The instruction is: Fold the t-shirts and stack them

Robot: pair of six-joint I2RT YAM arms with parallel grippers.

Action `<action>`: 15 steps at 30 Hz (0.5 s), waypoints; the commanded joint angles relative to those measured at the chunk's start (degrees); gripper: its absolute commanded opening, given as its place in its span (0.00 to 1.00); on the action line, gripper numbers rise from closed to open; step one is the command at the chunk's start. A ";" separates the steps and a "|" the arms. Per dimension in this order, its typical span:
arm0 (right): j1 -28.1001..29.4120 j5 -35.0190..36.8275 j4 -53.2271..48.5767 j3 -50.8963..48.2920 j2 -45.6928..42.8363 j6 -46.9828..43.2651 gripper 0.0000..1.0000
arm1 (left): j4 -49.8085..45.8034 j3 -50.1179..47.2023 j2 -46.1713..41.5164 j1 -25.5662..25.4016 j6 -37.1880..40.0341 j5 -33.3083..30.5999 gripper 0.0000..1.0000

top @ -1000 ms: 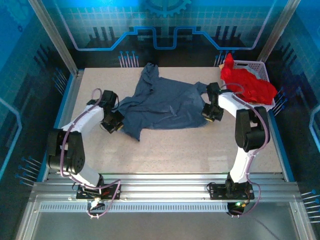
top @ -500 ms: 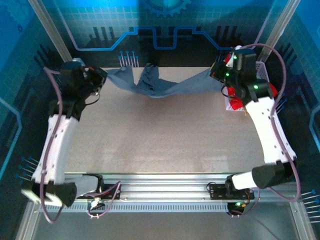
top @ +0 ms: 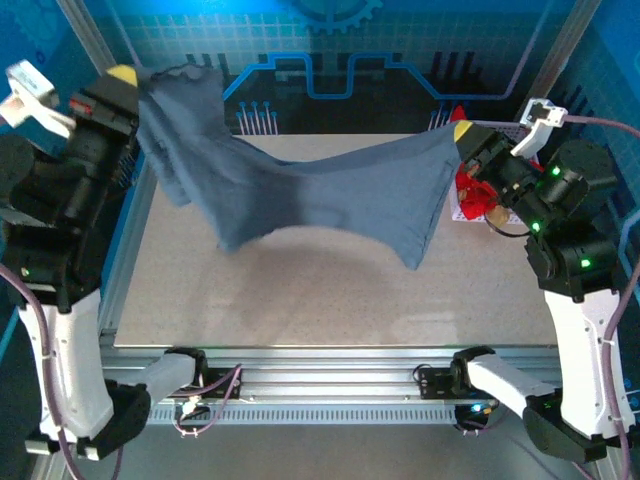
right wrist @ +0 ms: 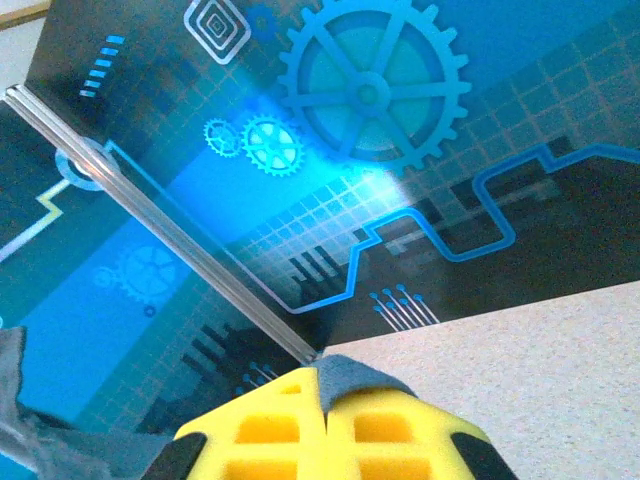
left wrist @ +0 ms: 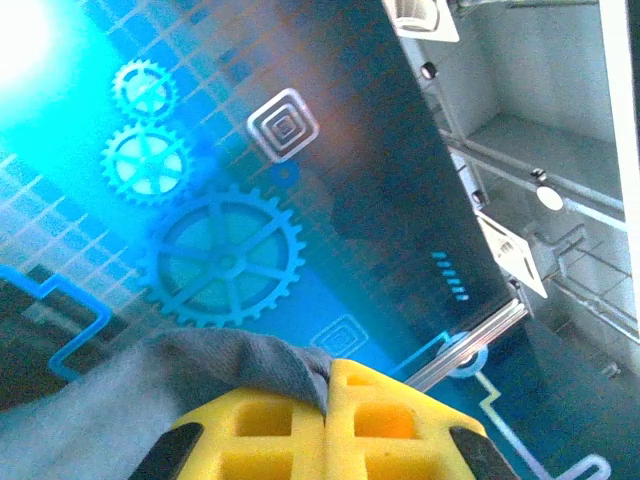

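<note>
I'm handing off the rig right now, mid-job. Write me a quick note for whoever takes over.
Left gripper: shut on one end of the blue shirt, raised far left.
Right gripper: shut on the other end, raised far right.
Blue shirt hangs stretched between them above the table, unfolded.
Red shirt: bunched at the table's right edge, behind the right arm.
Done: nothing folded. Left: fold both, stack.

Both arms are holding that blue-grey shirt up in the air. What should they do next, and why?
Probably lower both arms together and spread the blue-grey shirt on the table. The left gripper and right gripper each pinch an edge, and the cloth sags between them in the air. It likely needs to lie flat before folding.
</note>
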 commanded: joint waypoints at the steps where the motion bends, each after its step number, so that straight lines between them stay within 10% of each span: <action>1: 0.14 -3.08 3.36 -0.18 5.92 3.62 0.00 | -5.35 6.14 11.17 2.31 0.83 3.60 0.00; 15: -3.49 -4.81 8.20 17.81 31.01 5.57 0.00 | 0.92 32.18 41.50 10.95 -3.00 20.17 0.00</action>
